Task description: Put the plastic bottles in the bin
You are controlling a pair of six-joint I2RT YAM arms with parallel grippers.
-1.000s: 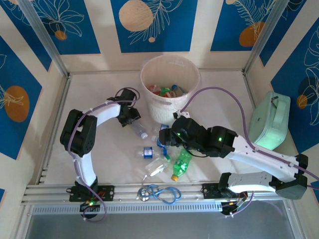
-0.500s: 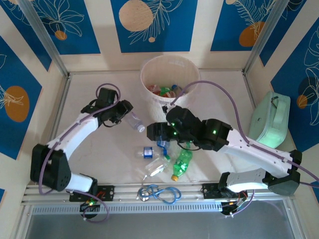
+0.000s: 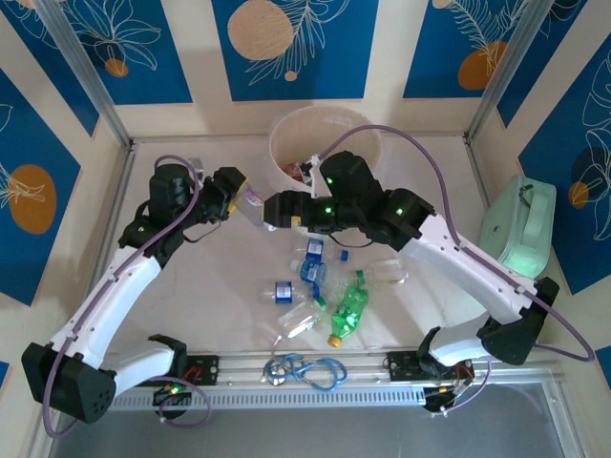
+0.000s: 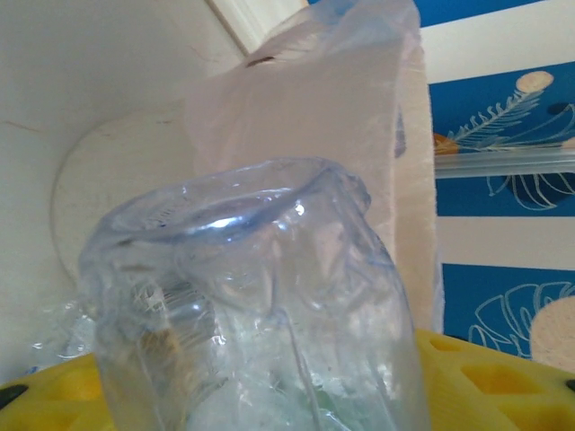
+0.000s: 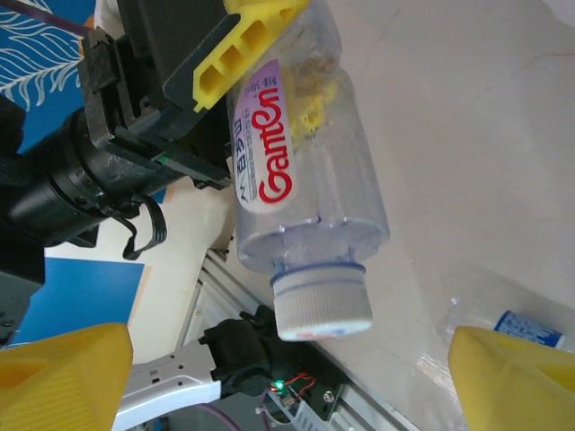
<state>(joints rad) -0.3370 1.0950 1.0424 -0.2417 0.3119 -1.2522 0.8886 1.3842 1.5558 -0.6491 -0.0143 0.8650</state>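
The clear plastic bottle with a white cap (image 5: 310,193) wears a lilac-and-white label (image 5: 256,135) with the brand "Ganten" in large red letters, running lengthwise toward the cap at 6 o'clock. A line of small dark print beside it, at its 9 o'clock side, is too fine to read. From above, the print on a blue-labelled clear bottle (image 3: 284,292) is too small to read.

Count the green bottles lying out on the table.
1. The green bottle lies on the table near its front edge, orange cap toward the arm bases. Others may be hidden under the right arm or inside the bin.
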